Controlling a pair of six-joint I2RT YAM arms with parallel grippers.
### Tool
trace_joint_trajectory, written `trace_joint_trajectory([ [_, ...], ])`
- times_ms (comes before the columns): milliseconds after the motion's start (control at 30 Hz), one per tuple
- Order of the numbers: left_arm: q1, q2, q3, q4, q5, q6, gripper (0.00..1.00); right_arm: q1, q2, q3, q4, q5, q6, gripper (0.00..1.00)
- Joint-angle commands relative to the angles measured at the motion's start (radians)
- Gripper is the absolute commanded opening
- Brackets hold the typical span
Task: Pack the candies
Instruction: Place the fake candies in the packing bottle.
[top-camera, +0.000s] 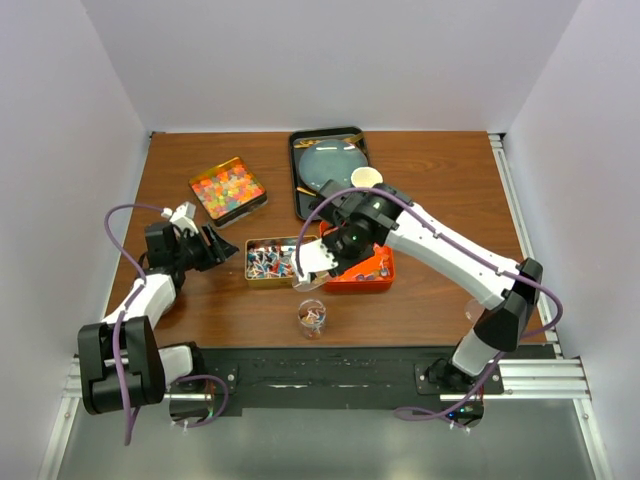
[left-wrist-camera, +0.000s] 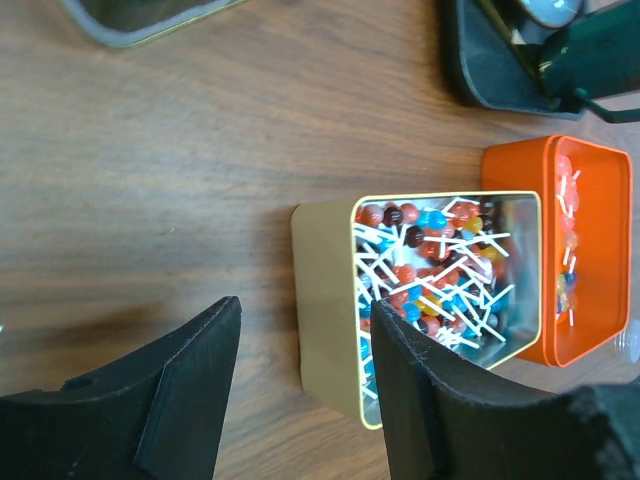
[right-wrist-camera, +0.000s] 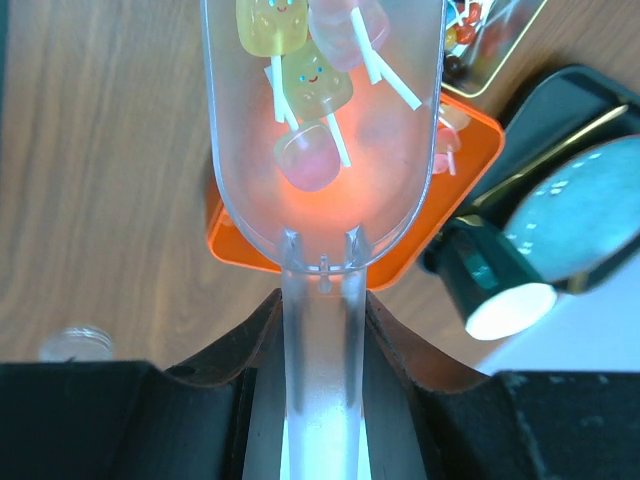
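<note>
With your right claw (right-wrist-camera: 322, 312) clamped on the clear scoop (right-wrist-camera: 322, 215) and your left claw (left-wrist-camera: 305, 372) open by the gold tin (left-wrist-camera: 325, 300), hold the candies (right-wrist-camera: 300, 90) level above the orange tin (right-wrist-camera: 235, 255), then tip slowly into the small jar (top-camera: 312, 317).

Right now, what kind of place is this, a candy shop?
Probably a robot lab bench, not a shop: plain white walls around a wooden table, two robot arms bolted at its edge, a gold tin of lollipops.

A black tray (top-camera: 295, 170), an orange box (top-camera: 380, 283), a checkered tin (top-camera: 240, 213) and a lollipop tin (top-camera: 248, 265) are laid on the wooden table (top-camera: 440, 190). A clear cup (top-camera: 311, 316) is placed in front of them.
</note>
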Motion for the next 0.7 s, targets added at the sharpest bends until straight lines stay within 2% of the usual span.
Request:
trace_joint_trajectory([
  [0, 0.009, -0.022, -0.013, 0.037, -0.036, -0.033, 0.59, 0.051, -0.051, 0.003, -0.248, 0.135, -0.054, 0.0],
  [233, 0.01, -0.013, 0.003, 0.03, -0.037, -0.041, 0.59, 0.122, -0.1, -0.083, -0.248, 0.26, -0.123, 0.0],
  [667, 0.01, -0.007, 0.0, 0.03, -0.037, -0.047, 0.59, 0.185, -0.096, -0.086, -0.25, 0.381, -0.186, 0.0],
])
